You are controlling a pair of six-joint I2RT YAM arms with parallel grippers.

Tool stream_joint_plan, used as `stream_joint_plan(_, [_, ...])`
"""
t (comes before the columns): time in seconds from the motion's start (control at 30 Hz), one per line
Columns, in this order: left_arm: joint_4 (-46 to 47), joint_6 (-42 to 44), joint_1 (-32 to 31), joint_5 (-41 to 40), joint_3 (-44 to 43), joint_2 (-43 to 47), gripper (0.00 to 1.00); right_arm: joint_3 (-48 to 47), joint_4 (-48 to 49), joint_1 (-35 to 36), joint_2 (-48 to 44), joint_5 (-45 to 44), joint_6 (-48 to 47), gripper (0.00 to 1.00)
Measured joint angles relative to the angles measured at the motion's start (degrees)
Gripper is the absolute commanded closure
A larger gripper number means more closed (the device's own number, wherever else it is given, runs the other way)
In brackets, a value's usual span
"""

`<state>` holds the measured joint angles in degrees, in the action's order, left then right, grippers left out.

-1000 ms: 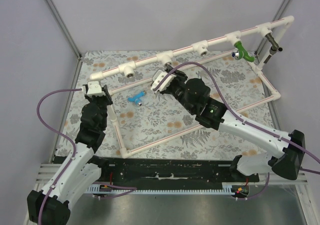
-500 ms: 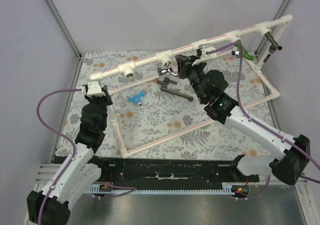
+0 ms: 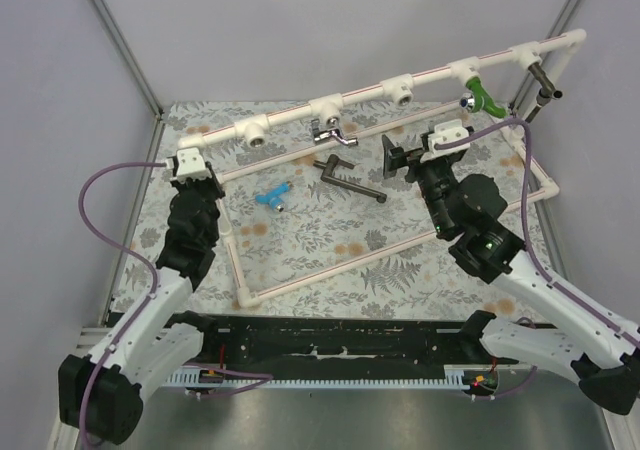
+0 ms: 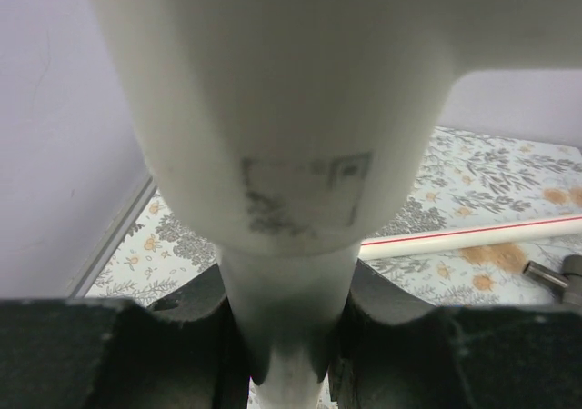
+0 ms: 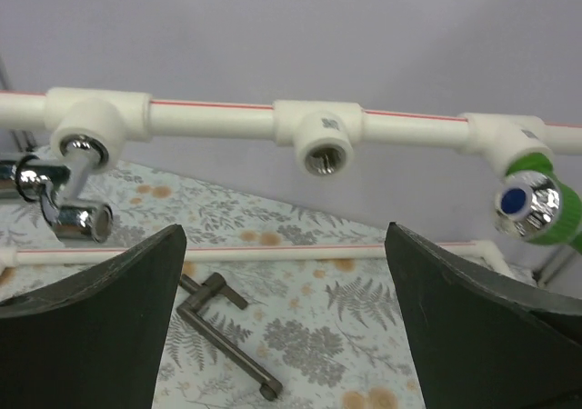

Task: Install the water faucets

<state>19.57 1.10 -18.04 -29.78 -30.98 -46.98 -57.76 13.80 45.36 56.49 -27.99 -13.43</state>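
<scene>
Silver faucet [image 5: 68, 211] hangs left of spread right gripper [image 5: 285, 236]; left gripper [image 4: 286, 345] clamps pipe frame [image 4: 291, 109].

Floral table [image 3: 330, 245], blue faucet [image 3: 272, 196], dark-grey faucet [image 3: 352, 181]

- Floral cloth [image 3: 330, 232] lies near the dark grey faucet [image 3: 350, 181].
- The white pipe frame [image 3: 365, 98] fences it; the silver faucet [image 3: 330, 132] juts down from its far side.

Blocked and cropped
Blurred white pipe [image 4: 282, 136] fills the left wrist view; silver faucet [image 5: 73, 218] cropped at left edge of the right one.
</scene>
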Motion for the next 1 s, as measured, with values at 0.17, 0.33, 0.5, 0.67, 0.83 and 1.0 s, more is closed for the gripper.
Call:
stream_joint_plan(0.17, [2.9, 0.3, 1.5, -2.5, -5.6, -10.3, 0.98, 3.0, -5.1, 0.0, -5.1, -8.8, -1.1, 0.02])
stream_joint_plan(0.33, [4.2, -0.4, 4.8, -2.8, -12.9, -20.8, 0.92, 5.2, -12.1, 0.0, -9.6, -19.3, 0.6, 0.02])
stream_joint_plan(0.5, [-0.4, -3.6, 10.3, 1.4, -22.1, -29.2, 0.74, 10.6, -16.3, 0.0, -14.7, -27.3, 3.5, 0.02])
stream_joint_plan(0.67, [-6.3, -5.2, 13.4, 4.5, -28.2, -31.8, 0.36, 14.4, -18.9, 0.0, -17.8, -32.0, 6.3, 0.02])
stream_joint_plan(0.83, [-11.8, -8.4, 14.3, 5.2, -28.7, -25.3, 0.25, 14.9, -19.2, 0.0, -17.8, -34.3, 7.6, 0.02])
stream_joint_plan(1.0, [-17.2, -11.0, 14.3, 7.5, -26.3, -12.0, 0.17, 14.9, -18.5, -0.1, -16.7, -34.6, 7.6, 0.02])
